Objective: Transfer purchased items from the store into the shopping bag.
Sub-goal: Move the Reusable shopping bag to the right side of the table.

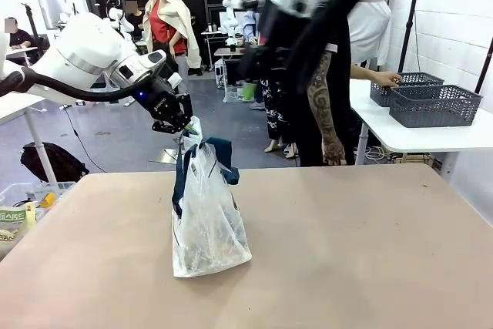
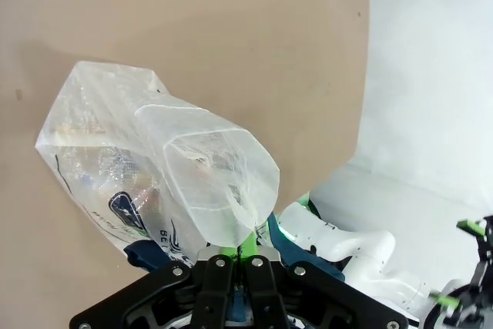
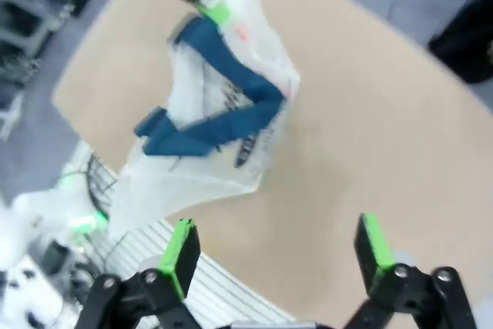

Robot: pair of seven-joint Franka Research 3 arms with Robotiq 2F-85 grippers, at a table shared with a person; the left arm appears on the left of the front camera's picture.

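Observation:
The shopping bag (image 1: pixel 206 217) stands upright on the tan table (image 1: pixel 354 252), translucent white with navy handles (image 1: pixel 221 150). My left gripper (image 1: pixel 185 129) is shut on the bag's top edge and holds it up; in the left wrist view the jaws (image 2: pixel 240 258) pinch the plastic. Purchased items show dimly through the bag (image 2: pixel 104 167) as shapes near its bottom. My right gripper (image 3: pixel 279 252) hovers high above the table, open, with nothing between its green pads (image 3: pixel 185 256). It looks down on the bag (image 3: pixel 223 113). Either of two dark grey baskets (image 1: pixel 435 105) at the back right could be the store.
The baskets stand on a white side table (image 1: pixel 431 138), and a person's hand (image 1: pixel 385 78) rests at the farther one. The person stands just beyond the table's far edge. A clear bin (image 1: pixel 23 206) with small items sits at the left edge.

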